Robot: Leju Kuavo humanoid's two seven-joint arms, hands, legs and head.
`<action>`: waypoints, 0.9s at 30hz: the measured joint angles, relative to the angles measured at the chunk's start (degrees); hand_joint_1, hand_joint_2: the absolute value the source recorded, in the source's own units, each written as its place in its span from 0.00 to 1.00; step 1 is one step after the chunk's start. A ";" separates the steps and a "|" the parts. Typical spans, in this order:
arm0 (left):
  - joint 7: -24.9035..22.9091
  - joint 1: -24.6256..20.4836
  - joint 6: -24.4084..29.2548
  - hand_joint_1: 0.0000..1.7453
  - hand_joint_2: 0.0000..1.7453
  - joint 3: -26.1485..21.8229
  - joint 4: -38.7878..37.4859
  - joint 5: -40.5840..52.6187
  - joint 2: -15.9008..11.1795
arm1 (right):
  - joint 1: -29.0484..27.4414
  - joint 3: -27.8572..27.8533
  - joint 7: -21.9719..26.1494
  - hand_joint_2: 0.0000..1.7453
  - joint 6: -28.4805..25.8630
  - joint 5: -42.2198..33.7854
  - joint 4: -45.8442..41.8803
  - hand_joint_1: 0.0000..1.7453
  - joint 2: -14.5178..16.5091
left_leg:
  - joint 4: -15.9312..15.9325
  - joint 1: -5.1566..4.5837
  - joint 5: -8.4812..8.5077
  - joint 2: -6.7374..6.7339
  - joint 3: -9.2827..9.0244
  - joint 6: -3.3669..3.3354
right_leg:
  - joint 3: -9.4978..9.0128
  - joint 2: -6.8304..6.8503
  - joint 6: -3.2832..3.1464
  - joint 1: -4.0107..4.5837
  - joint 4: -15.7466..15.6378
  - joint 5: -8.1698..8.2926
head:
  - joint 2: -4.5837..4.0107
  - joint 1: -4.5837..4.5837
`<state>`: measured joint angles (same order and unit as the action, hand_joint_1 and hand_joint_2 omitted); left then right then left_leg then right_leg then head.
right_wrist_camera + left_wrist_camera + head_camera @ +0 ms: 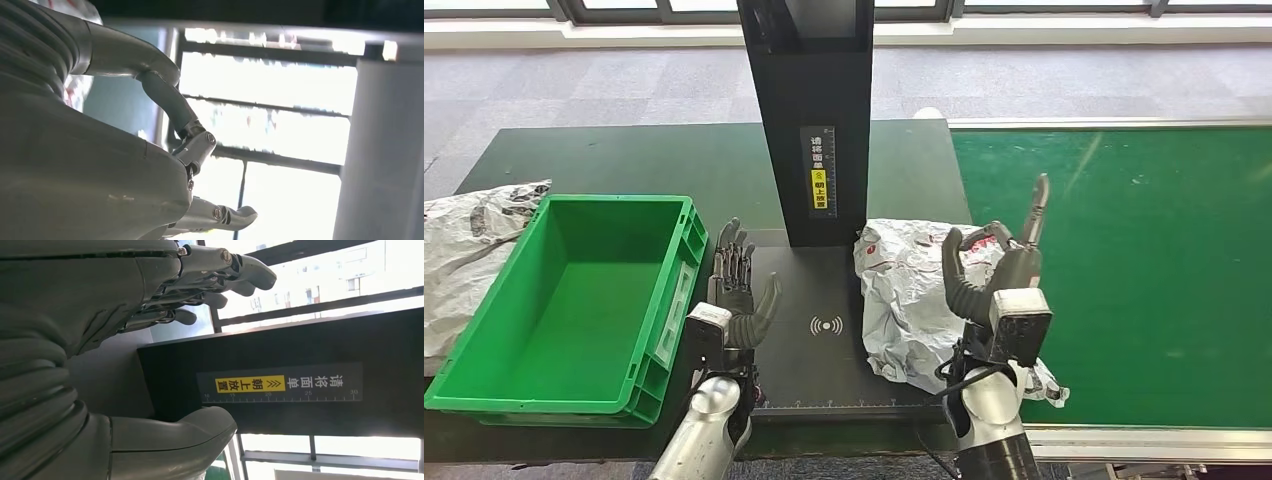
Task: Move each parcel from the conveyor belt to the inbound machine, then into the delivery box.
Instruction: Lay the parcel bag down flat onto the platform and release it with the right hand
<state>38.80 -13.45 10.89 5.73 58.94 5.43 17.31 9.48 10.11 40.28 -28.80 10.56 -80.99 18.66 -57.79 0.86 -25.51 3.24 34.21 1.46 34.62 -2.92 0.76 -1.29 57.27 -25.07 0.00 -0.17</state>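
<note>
Head view: left hand (736,285) raised over the black scanner plate (824,340), fingers straight and spread, holding nothing. Right hand (999,270) upright above the parcel (909,300), fingers apart, one pointing up, thumb curved, nothing gripped. Parcel: crumpled silver-white plastic bag, lying across the plate's right edge and the green belt (1124,270). Black scanner post (819,120) stands behind. Green plastic crate (669,300) at left; second crumpled bag (464,250) beside it.

Left wrist view: hand (125,310) open; post label (280,383) yellow and black.

Right wrist view: hand (165,150) with fingers apart against bright windows.
</note>
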 joint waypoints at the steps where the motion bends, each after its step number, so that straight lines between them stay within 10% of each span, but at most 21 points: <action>1: 0.00 0.00 0.15 0.00 1.00 0.00 0.03 -0.08 0.00 | -0.78 0.61 0.01 0.25 -2.53 0.56 -2.25 0.00 -0.28 | 0.00 0.00 -0.01 -0.04 -0.01 0.01 | 0.01 -0.04 0.00 0.00 0.00 0.00 | 0.00 0.00; 2: 0.00 0.00 0.29 0.00 1.00 0.00 0.05 -0.11 0.00 | -1.49 1.07 -0.01 0.00 -3.93 0.94 -4.06 0.00 -0.51 | 0.00 0.00 -0.02 -0.07 -0.02 0.02 | 0.02 -0.07 0.00 0.01 0.00 0.00 | 0.00 0.00; 27: -1.11 -3.71 10.21 0.00 1.00 13.95 0.37 12.13 0.41 | -6.94 -2.79 -0.15 0.00 -11.12 1.56 -17.76 0.00 -1.20 | -0.01 -0.02 0.00 -0.14 -0.12 0.00 | -0.03 -0.09 -0.02 -0.01 -0.02 0.04 | 0.00 0.00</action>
<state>37.68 -17.16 21.10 19.68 59.31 17.56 17.72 2.54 7.32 40.12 -39.92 12.12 -98.76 17.46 -57.80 0.85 -25.51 3.10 34.08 1.47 34.59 -3.01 0.74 -1.30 57.25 -25.03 0.00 -0.17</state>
